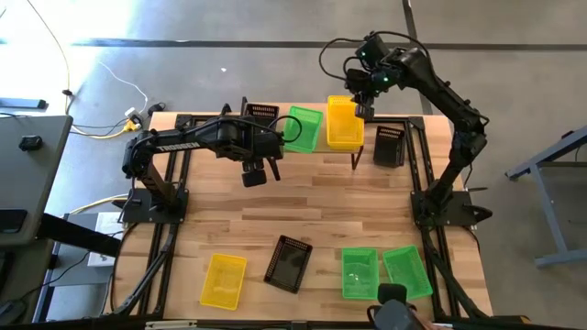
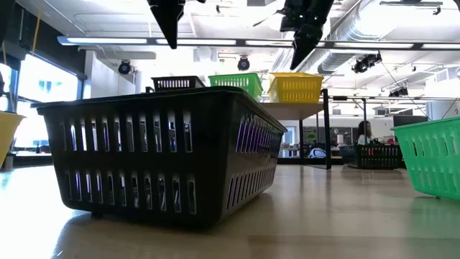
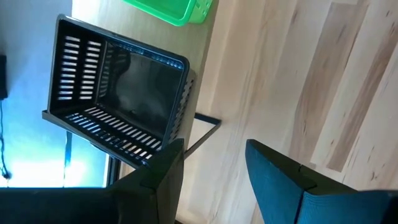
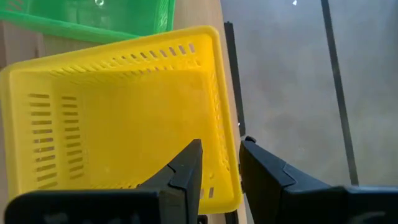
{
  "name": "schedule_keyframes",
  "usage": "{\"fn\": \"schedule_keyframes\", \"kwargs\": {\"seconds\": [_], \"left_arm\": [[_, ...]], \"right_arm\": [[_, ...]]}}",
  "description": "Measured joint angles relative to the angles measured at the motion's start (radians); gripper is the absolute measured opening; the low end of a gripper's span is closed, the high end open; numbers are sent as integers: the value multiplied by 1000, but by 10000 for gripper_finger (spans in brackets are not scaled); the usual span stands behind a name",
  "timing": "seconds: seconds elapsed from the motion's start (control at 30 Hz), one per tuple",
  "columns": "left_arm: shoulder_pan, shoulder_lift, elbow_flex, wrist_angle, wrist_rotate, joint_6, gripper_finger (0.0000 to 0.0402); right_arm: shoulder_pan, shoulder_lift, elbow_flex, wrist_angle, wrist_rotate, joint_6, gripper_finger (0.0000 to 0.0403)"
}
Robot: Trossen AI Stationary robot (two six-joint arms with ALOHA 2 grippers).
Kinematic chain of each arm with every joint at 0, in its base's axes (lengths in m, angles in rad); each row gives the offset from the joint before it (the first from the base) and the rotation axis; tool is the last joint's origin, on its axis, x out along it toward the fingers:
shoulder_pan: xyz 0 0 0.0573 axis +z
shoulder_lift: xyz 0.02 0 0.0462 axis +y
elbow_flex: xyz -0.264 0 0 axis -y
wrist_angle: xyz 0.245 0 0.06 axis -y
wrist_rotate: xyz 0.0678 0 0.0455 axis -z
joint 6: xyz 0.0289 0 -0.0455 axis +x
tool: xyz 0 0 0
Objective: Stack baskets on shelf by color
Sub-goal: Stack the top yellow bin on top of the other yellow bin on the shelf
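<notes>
Up on the shelf (image 1: pixel 312 151) we see three baskets side by side: a black basket (image 1: pixel 261 114) at the left end, a green basket (image 1: pixel 304 127) in the middle and a yellow basket (image 1: pixel 344 123) at the right end. Our right gripper (image 4: pixel 219 163) hovers over the yellow one, its fingers a little apart and straddling the basket's side wall without clearly pressing it (one finger inside the rim, the other outside). Our left gripper (image 3: pixel 214 163) hangs above the bare tabletop (image 1: pixel 321 197) just in front of the shelf, near the black basket, with its fingers apart and nothing between them. A second black basket (image 1: pixel 389 145) sits on the table just beyond the shelf's right end. Along the near edge of the table we count four more, well apart from the shelf: a yellow basket at the near edge (image 1: pixel 224 280), a black basket beside it (image 1: pixel 288 263), then two green baskets (image 1: pixel 359 272) close together, the outer one (image 1: pixel 407 271) tilted askew.
</notes>
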Motion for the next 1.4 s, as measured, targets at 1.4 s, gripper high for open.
{"fn": "schedule_keyframes", "kwargs": {"seconds": [1.4], "left_arm": [[0, 0, 0, 0, -2, 1, 161]], "right_arm": [[19, 64, 0, -3, 130, 61, 2]]}}
